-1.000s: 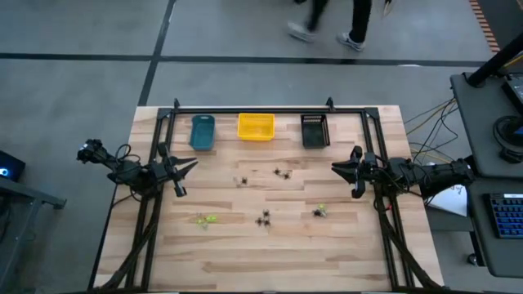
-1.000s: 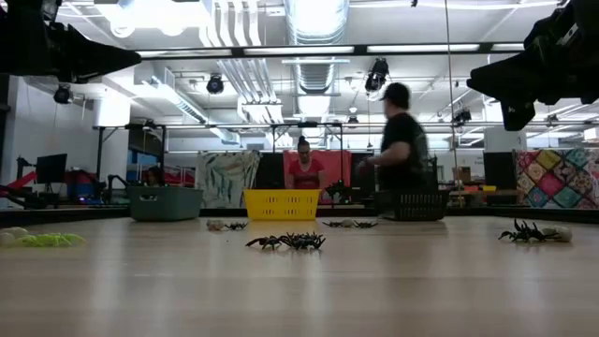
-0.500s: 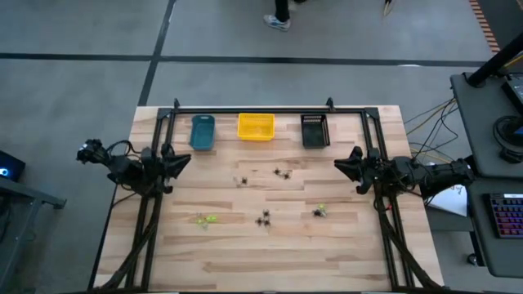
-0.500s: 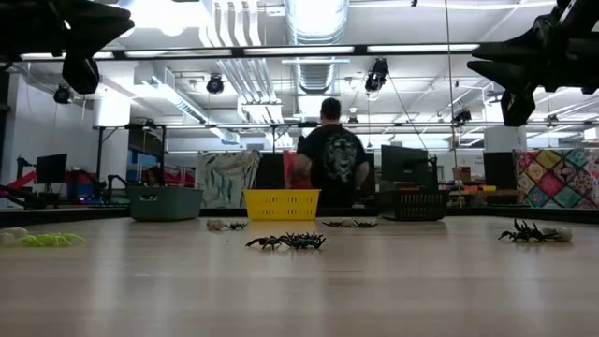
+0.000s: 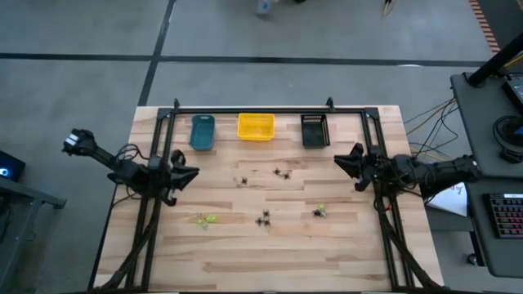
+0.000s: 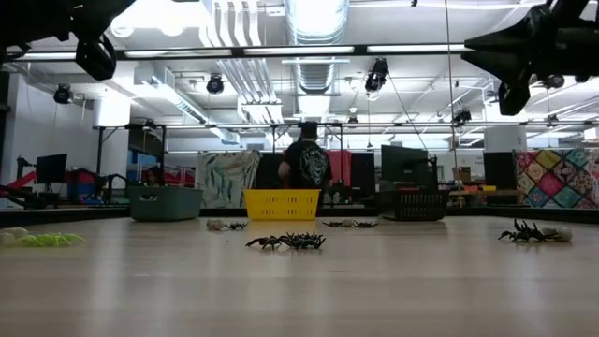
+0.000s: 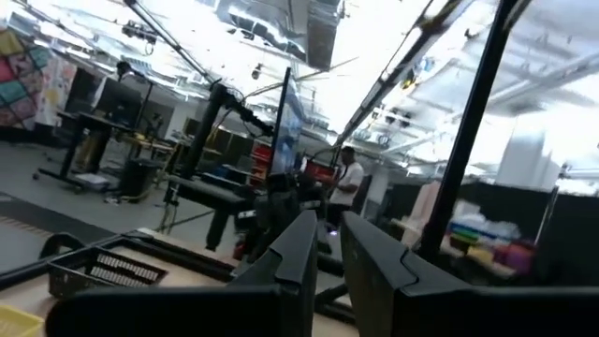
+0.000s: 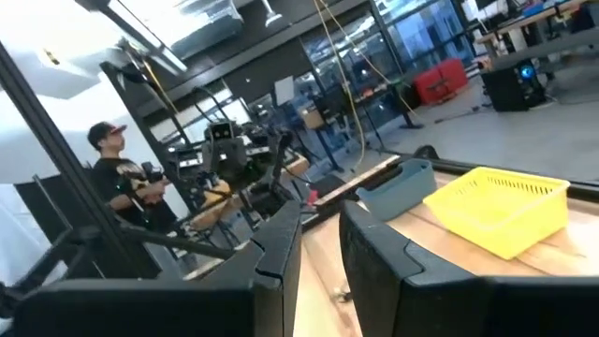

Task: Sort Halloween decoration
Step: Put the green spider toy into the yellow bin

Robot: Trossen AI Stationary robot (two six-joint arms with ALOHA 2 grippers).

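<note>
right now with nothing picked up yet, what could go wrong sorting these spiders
1. The spider trinkets are tiny and lie flat on the table, so a gripper could easily close on nothing or drive its tips into the wood.
2. The two near the middle lie close together, so one might get knocked aside.
3. The yellow-green one and a partly green one could land in the wrong bin.

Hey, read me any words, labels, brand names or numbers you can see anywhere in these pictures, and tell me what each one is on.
No text can be read in any view.
Teal bin, yellow bin, black bin: no labels show.
Person's dark shirt: a pale print on the back, too blurred to read.
Keyboard beside the table: keys too small to read.
</note>
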